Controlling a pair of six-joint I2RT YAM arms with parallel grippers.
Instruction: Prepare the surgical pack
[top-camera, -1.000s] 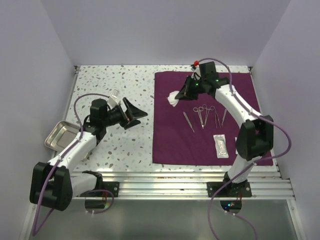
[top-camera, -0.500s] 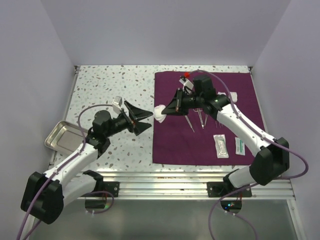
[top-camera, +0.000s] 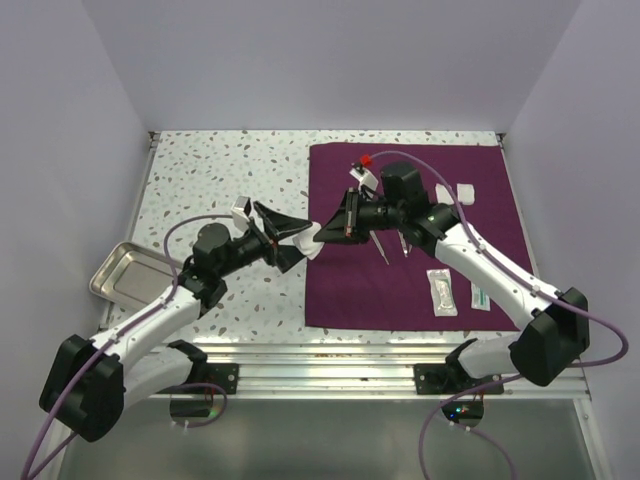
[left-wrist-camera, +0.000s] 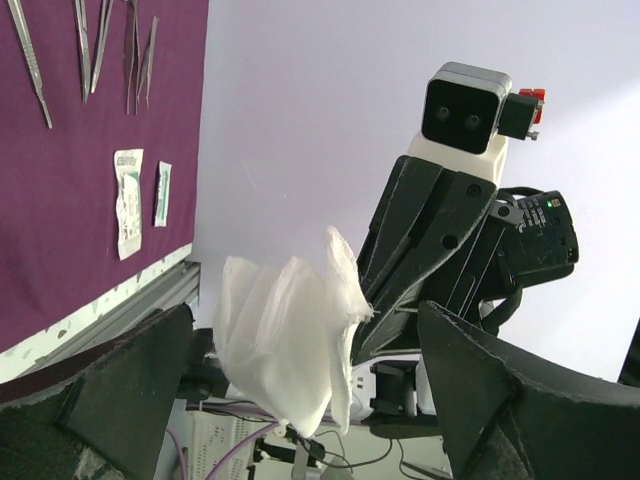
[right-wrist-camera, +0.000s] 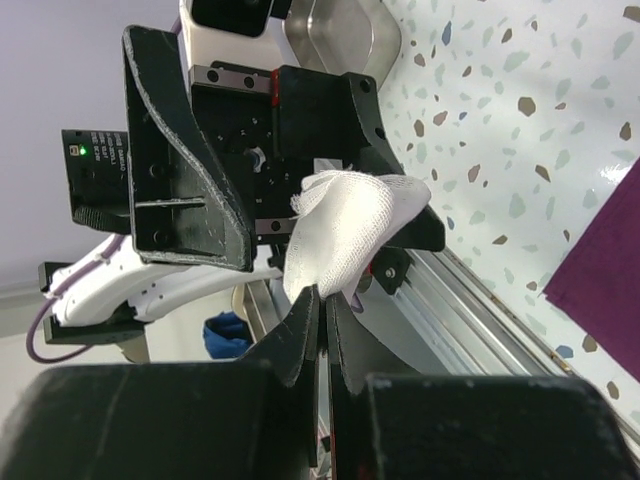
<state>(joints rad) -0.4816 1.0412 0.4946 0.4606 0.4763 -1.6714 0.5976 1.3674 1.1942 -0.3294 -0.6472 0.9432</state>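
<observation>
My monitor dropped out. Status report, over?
Status: right gripper shut on white gauze, held between left gripper's open jaws. Surgical pack cloth flat, unfolded, instruments and packets on it. Nothing in the way.

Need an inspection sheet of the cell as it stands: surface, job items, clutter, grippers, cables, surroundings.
Surface: speckled tabletop, no spills seen.
Job's things: purple cloth lies flat on the right half; steel instruments, two packets and two white pads lie on it.
Clutter: metal tray at the left edge.
Grippers: right gripper shut on gauze, held above the table between the wide-open fingers of the left gripper.
Cables: a purple cable loops off each arm; no snag seen.
Surroundings: plain walls, metal rail at the near edge.
</observation>
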